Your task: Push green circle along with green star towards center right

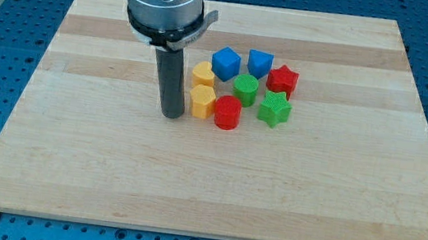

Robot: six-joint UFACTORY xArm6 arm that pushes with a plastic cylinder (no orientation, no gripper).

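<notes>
Tip moving at the cluster's nine o'clock edge

My tip (171,115) has no fingers to spread or pinch; it is just beside the lower yellow block (202,100). The green circle (245,88) and green star (274,108) lie toward three o'clock, beyond that block and the red cylinder (227,113), near the table (67,167) centre.
</notes>
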